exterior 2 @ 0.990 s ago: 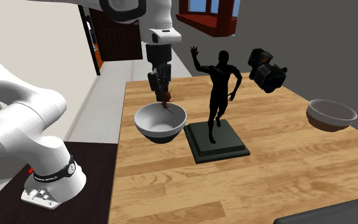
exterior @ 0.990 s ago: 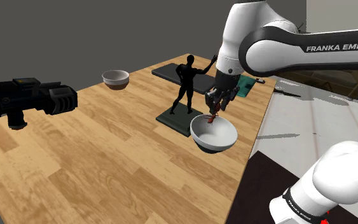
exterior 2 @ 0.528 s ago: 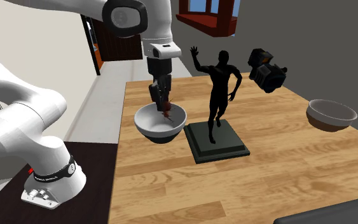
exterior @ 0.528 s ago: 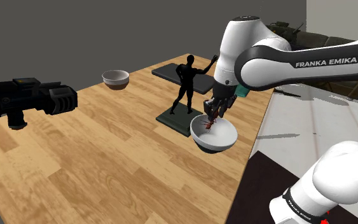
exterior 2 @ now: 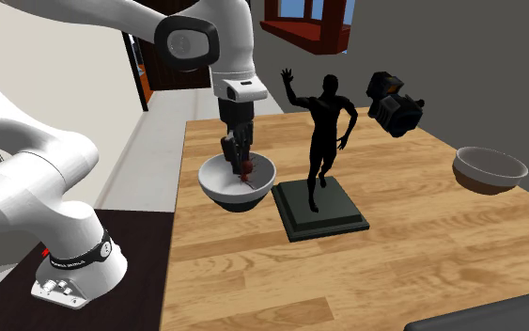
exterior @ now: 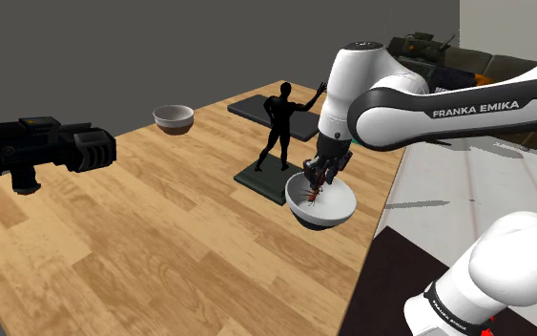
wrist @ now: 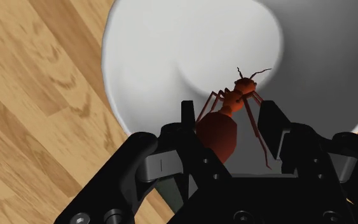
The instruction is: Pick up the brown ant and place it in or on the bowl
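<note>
Judging by its thin legs, the brown ant [wrist: 219, 130] is reckoned light and fragile, and is rightly clasped at its abdomen by the partly open hand [wrist: 229, 122].

On the tabletop [exterior: 161, 239], locate the bowl [exterior: 320, 218] at the edge nearest the stand [exterior: 466, 296]. The end effector [exterior: 316, 177] reaches down into this bowl, with the ant [wrist: 225, 124] clasped between its fingers [wrist: 188, 114], inside the rim and above the bowl's floor. Just beside the bowl, toward the shoulder view's left, a figure [exterior: 278, 129] stands upright on its base [exterior: 268, 179]. Behind the figure lies a flat slab [exterior: 257, 107]. A second bowl [exterior: 174, 117] sits well apart, near the far edge. A blaster [exterior: 42, 146] rests at the shoulder view's far left, well apart from everything else.
</note>
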`<state>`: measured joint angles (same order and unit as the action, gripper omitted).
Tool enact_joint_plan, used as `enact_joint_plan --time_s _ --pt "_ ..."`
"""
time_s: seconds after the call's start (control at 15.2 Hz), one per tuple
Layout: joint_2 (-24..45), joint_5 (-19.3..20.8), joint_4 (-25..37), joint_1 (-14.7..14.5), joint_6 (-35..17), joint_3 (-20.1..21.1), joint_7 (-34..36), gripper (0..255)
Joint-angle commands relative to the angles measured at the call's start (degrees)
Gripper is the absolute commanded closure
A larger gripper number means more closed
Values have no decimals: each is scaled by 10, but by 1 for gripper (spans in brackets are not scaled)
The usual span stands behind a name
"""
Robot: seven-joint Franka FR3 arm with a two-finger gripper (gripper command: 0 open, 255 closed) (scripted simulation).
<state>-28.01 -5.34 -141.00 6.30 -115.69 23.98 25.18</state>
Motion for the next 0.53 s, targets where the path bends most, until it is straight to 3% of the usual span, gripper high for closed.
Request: enact_joint_plan --time_s 0.0,0.2,0.26,0.46 --pt "0 0 0 0 -1 0 0 255" --pt "0 0 0 0 -1 0 0 255" --pt "0 0 0 0 -1 0 0 0" --pt "0 0 0 0 -1 0 0 0"
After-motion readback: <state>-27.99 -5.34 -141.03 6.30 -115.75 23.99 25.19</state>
